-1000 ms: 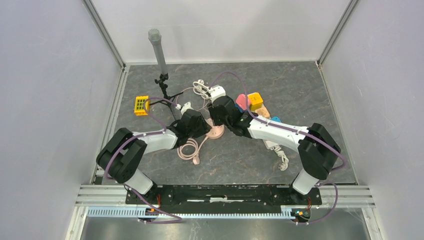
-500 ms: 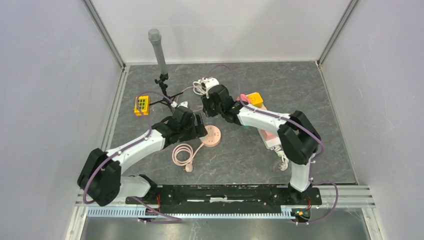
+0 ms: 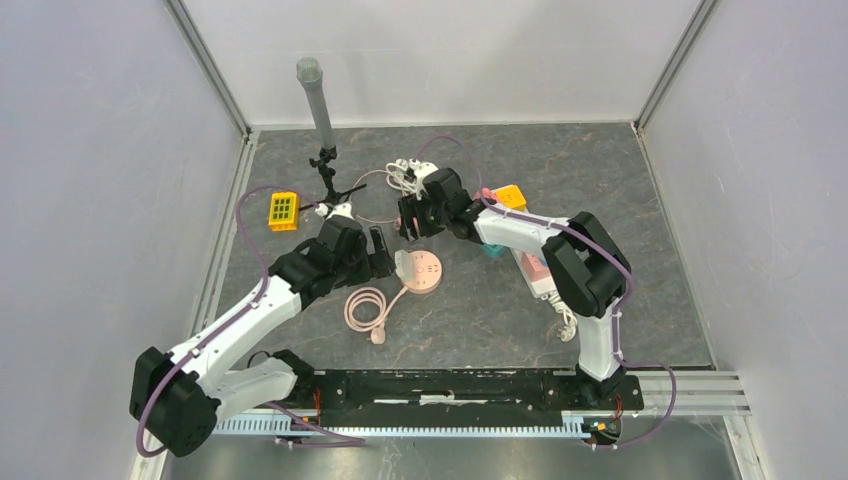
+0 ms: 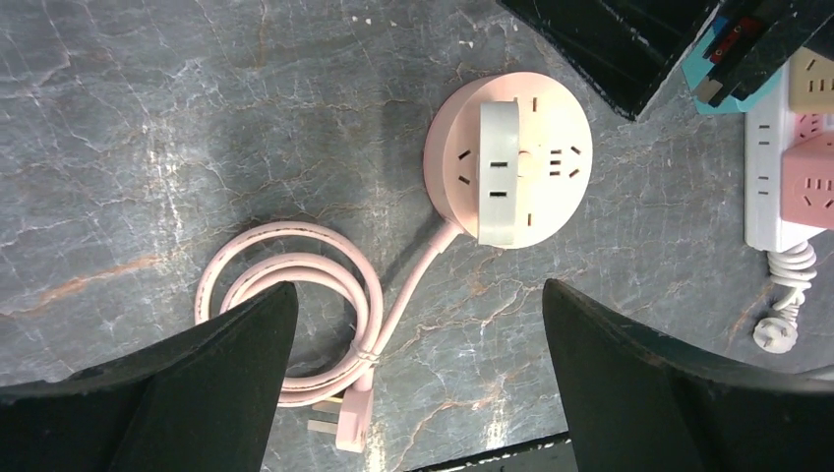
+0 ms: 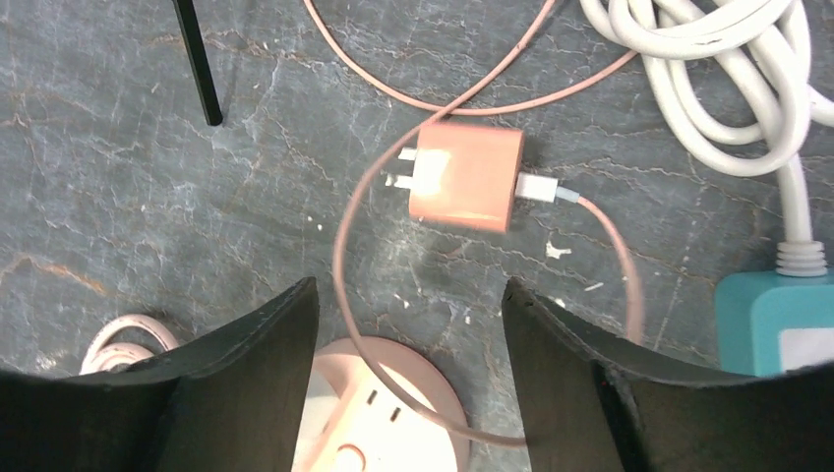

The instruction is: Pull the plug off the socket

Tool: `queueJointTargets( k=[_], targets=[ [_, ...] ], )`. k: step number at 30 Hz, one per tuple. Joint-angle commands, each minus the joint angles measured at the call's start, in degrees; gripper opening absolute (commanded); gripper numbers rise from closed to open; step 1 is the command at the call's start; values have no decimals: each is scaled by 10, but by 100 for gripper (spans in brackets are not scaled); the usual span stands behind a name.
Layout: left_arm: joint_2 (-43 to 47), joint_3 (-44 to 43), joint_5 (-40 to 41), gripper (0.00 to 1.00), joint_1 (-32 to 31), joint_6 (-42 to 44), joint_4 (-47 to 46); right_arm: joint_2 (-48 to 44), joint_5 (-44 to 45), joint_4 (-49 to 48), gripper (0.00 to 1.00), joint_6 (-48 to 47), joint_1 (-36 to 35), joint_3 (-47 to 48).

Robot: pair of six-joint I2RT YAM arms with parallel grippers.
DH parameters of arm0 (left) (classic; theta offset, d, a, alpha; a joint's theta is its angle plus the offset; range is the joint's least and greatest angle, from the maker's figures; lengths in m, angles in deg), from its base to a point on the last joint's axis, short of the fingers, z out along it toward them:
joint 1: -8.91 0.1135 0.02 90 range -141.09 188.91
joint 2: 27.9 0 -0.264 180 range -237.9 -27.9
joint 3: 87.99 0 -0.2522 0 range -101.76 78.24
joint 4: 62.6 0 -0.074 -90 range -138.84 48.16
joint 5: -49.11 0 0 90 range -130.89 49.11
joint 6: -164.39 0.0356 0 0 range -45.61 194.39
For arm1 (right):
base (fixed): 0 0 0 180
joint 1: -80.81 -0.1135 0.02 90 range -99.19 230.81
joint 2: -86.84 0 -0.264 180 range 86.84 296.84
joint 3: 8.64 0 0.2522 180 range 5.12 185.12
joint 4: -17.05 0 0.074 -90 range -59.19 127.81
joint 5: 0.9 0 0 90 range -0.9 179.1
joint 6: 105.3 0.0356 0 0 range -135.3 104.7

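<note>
we see left end effector [image 4: 418,295] wide open, empty, over round pink socket [image 4: 546,162]. right end effector [image 5: 410,290] open, empty; pink plug [image 5: 465,177] is still falling to worktop [image 5: 118,197], prongs bare.

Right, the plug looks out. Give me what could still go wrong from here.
1. The thin pink cable from the pink plug curls over the round socket, directly under the open right gripper. A finger could snag it when the arm retreats and drag the plug.
2. The open left gripper hangs over the socket's coiled cord. If it dips lower, it might catch the coil and shift the socket.
</note>
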Motion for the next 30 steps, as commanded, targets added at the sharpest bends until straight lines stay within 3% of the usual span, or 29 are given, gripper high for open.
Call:
queueJointTargets(
  k=[1,8,17,21,30],
  targets=[
    [17,-32,9,100,3,42,24,-66,-12,-9,76,-11,0,-12],
    [21,-19,-13,100,3,46,19,-174,-12,-33,77,8,1,-87],
    [-9,-30,-57,97,3,38,-25,-327,-5,-120,77,86,-9,-331],
    [-56,-28,-68,91,3,18,-66,-333,27,-167,76,131,-40,-407],
    [-169,-61,-49,80,3,-9,-119,-293,77,-164,67,219,-60,-406]
  ],
)
